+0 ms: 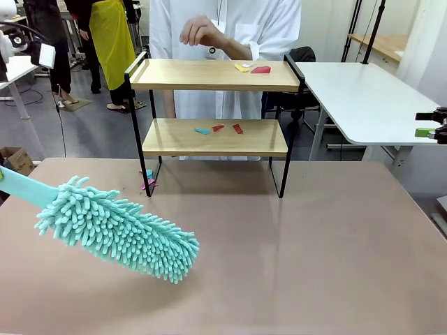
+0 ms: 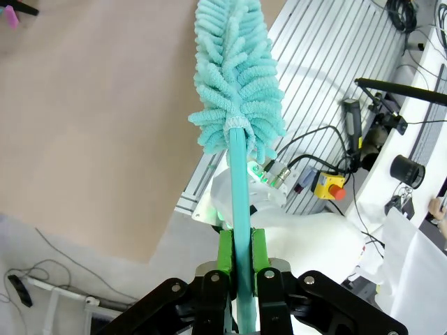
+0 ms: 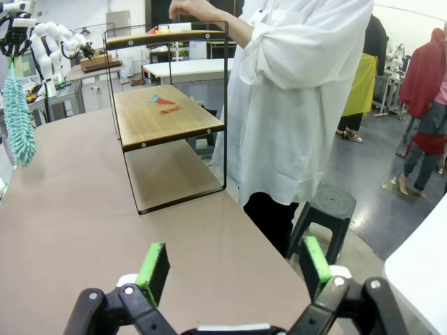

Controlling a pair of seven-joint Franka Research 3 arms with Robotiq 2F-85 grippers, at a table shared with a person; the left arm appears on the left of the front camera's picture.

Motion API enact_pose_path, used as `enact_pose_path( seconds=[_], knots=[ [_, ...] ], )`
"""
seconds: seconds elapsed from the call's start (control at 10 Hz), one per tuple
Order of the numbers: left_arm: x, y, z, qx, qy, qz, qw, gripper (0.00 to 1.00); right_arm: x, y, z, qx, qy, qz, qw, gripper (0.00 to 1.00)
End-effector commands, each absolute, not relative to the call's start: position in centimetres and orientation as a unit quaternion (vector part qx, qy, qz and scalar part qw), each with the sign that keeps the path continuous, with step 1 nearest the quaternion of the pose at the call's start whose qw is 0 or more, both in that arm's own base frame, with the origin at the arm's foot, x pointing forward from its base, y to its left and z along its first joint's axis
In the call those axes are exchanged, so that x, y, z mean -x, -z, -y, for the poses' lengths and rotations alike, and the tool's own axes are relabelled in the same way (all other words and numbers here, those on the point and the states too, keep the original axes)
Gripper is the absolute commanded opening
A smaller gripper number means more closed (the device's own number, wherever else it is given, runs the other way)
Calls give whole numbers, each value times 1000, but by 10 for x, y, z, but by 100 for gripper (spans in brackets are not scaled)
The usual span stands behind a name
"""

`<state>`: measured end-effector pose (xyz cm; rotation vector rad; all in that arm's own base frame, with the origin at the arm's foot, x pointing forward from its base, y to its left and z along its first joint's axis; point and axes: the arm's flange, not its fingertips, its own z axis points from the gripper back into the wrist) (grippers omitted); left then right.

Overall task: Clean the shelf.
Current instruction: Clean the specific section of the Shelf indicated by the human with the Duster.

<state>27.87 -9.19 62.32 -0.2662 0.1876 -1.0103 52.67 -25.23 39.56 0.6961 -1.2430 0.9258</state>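
The shelf (image 1: 213, 75) stands at the table's far middle, two light wood boards in a black frame. Red and yellow scraps (image 1: 253, 68) lie on its top board. Blue and red scraps (image 1: 220, 129) lie on the lower board. My left gripper (image 2: 239, 244) is shut on the handle of a teal fluffy duster (image 2: 234, 77). The duster (image 1: 119, 229) hangs tilted over the table's front left, apart from the shelf. My right gripper (image 3: 234, 269) is open and holds nothing; it shows at the far right edge (image 1: 427, 125). The shelf (image 3: 167, 122) lies ahead of it.
A person in a white coat stands behind the shelf, one hand (image 1: 199, 31) raised over the top board. Small pink and blue scraps (image 1: 148, 183) lie on the brown table (image 1: 300, 265) by the shelf's left foot. A white table (image 1: 363, 98) stands at the right.
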Motion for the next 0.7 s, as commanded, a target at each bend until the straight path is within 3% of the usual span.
enact_pose_path(
  seconds=[0.0, 0.6],
  knots=[
    [-278, -624, 92, 135, 484, -89, 860, 13, -527, -402, 248, -303, -406, 542, 670, 100],
    [-278, -624, 92, 135, 484, -89, 860, 13, -527, -402, 248, -303, -406, 542, 670, 100]
  ],
)
